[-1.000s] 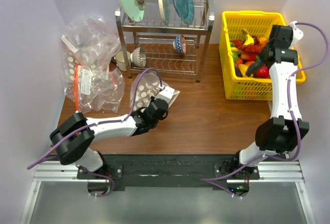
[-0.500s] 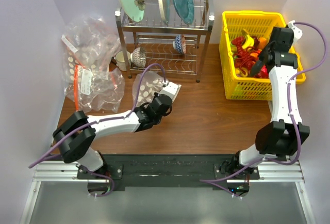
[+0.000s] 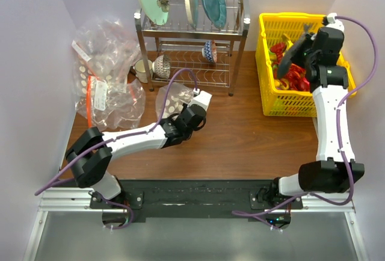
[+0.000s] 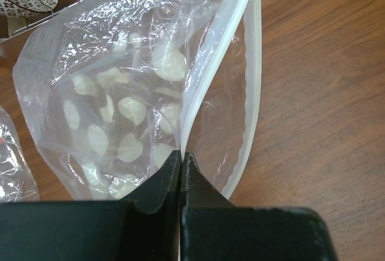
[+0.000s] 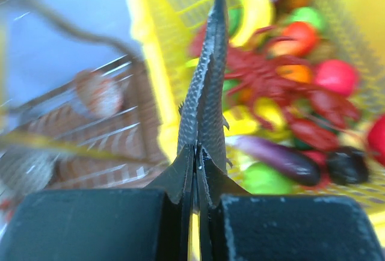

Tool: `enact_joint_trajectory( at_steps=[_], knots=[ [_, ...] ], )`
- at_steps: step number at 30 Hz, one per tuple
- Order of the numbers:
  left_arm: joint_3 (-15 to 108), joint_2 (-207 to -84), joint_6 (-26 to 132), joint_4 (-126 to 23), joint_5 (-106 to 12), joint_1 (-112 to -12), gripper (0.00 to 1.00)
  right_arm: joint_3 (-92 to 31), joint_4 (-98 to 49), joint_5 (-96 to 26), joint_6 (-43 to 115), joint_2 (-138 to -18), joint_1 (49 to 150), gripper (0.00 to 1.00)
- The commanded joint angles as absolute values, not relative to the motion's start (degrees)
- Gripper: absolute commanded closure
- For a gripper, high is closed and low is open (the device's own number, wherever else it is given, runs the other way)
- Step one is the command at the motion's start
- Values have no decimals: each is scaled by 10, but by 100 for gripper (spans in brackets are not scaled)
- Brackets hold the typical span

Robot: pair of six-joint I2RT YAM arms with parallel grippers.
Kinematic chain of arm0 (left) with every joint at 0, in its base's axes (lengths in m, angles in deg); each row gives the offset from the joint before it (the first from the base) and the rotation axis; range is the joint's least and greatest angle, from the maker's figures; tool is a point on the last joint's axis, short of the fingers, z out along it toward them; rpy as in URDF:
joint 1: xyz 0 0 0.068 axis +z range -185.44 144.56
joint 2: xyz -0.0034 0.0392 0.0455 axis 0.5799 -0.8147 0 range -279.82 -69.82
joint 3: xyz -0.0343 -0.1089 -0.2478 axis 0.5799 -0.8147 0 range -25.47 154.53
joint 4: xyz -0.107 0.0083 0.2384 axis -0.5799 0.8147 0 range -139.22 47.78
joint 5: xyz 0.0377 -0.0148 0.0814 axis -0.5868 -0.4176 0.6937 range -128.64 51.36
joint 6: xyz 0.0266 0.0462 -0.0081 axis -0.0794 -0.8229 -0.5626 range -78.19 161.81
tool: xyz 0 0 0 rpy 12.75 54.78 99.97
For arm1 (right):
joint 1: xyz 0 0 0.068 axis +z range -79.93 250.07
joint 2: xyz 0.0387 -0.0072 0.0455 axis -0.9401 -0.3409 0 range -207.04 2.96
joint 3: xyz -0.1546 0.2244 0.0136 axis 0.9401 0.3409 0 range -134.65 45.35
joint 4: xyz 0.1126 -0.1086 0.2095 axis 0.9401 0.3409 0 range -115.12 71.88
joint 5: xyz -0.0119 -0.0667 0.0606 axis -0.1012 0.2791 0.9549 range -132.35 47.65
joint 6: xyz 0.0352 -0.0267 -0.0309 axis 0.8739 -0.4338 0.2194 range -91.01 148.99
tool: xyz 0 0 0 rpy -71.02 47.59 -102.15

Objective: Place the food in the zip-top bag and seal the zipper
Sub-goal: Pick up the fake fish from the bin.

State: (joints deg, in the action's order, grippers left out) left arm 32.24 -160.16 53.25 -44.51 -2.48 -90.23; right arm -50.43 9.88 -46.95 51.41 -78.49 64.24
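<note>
The dotted clear zip-top bag (image 3: 169, 101) lies on the table in front of the rack. My left gripper (image 3: 199, 107) is shut on its mouth edge. In the left wrist view the gripper (image 4: 181, 156) pinches the near white zipper strip (image 4: 207, 80) of the bag (image 4: 120, 92), and the mouth gapes open to the right. My right gripper (image 3: 305, 40) is above the yellow basket (image 3: 292, 15), shut on a grey scaly toy fish (image 3: 293, 49). In the right wrist view the fish (image 5: 207, 80) sticks up from the gripper (image 5: 197, 150). Toy food fills the basket below: a purple eggplant (image 5: 277, 156), a red lobster (image 5: 264, 74), a banana (image 5: 252, 11).
A metal dish rack (image 3: 192, 29) with plates and bowls stands at the back middle. A heap of clear bags with an orange strip (image 3: 102, 74) lies at the back left. A mug (image 3: 142, 68) sits beside the rack.
My right gripper has risen out of the basket with the grey fish in it. My left gripper has carried the bag's edge a little right and away.
</note>
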Motion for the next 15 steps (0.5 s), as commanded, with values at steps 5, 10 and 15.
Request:
enact_joint_trajectory(
  at_steps=[5,10,15],
  knots=[
    [400,-1603,556,-395,-30,-902,100,-461,-3,-230,559,-713,687,100],
    [423,-1592,564,-378,-40,-902,100,-340,-124,-91,633,-673,688,100],
    [447,-1588,565,-367,-56,-901,100,-266,-166,-32,674,-645,695,100]
  ],
)
